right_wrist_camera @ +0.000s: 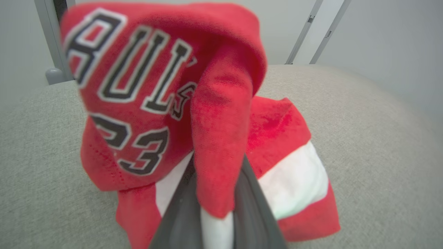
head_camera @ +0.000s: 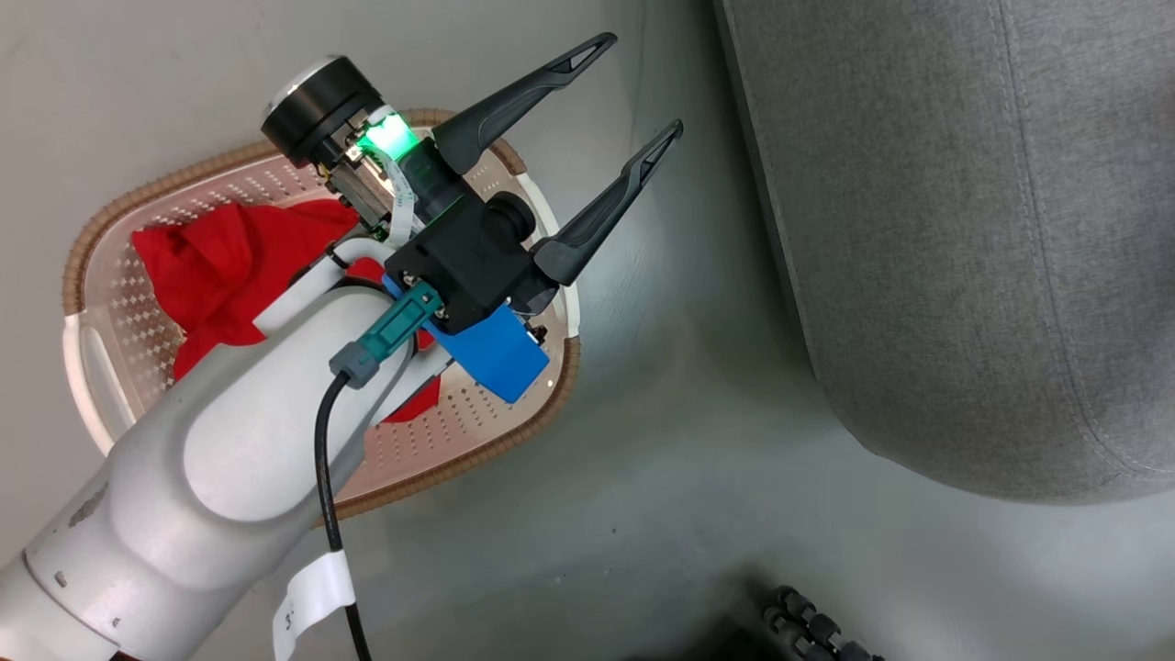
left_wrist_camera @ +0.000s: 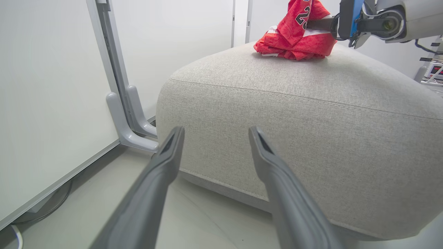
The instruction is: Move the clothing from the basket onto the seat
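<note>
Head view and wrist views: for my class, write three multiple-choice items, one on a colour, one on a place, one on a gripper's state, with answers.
1. The clothing in the basket is: A blue; B red; C green.
2. The numbered jersey rests: A in the basket; B on the seat; C on the floor.
3. The left gripper is: A open and empty; B shut on cloth; C shut, empty.
Answers: 1 B, red cloth lies inside it; 2 B, grey seat fabric lies under it; 3 A, its jaws stand apart with nothing between.
</note>
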Available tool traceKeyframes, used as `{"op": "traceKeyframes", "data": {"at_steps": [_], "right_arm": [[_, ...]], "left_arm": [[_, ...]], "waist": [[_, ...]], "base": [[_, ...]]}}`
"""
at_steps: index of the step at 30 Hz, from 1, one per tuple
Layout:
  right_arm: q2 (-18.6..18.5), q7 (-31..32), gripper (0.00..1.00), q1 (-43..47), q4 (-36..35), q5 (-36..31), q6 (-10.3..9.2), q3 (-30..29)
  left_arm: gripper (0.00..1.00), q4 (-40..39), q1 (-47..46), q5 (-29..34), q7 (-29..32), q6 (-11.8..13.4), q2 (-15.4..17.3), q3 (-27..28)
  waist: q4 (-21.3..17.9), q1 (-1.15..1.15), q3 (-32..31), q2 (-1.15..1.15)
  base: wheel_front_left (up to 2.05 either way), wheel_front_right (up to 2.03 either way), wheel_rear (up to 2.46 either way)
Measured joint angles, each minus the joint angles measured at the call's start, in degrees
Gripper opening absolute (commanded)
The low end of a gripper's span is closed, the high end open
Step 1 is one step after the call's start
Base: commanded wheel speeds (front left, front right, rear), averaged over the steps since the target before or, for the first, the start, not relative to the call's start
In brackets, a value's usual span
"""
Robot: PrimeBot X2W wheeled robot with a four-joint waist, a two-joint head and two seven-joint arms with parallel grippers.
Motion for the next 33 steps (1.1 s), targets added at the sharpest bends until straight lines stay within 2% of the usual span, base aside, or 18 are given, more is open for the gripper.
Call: {"op": "traceKeyframes", "data": {"at_steps": [1,5,10,19,24,33], "right_arm": [[0.0,0.0,1.0,0.0,0.0,0.1,0.0,0.2],[-0.1,0.0,1.0,2.9,-2.8,0.3,0.0,0.9],[0.4,0.0,1.0,11.6,-9.0,-0.3,0.0,1.2],[4.6,0.0,1.0,27.3,-16.6,-2.0,0.0,4.8],[6.1,0.0,1.0,32.9,-22.1,-0.8,0.0,9.0],[10.0,0.0,1.0,40.4,-30.6,0.5,0.0,16.9]], "left_arm": [[1.0,0.0,0.0,0.0,0.0,0.0,-0.1,0.1],[1.0,-0.2,1.3,-0.4,0.0,0.3,-1.0,0.9],[1.0,-0.6,4.5,-0.4,0.0,0.5,-3.6,2.2],[1.0,-0.8,12.4,-0.4,-0.1,0.5,-6.5,7.2],[1.0,-0.9,17.3,-0.2,-0.1,0.5,-7.9,11.6],[1.0,-2.5,28.2,1.4,-0.1,1.2,-10.7,23.0]], "waist": [[0.0,0.0,-0.3,0.0],[0.3,0.0,-2.5,0.0],[1.1,-0.01,-6.8,0.0],[2.5,-0.01,-16.4,0.0],[3.1,-0.01,-21.9,0.0],[5.8,-0.02,-31.0,0.0]], "base": [[0.0,0.0,0.0],[0.0,0.0,0.0],[0.0,0.0,0.0],[0.0,0.0,0.0],[0.0,0.0,0.0],[0.0,0.0,0.0]]}}
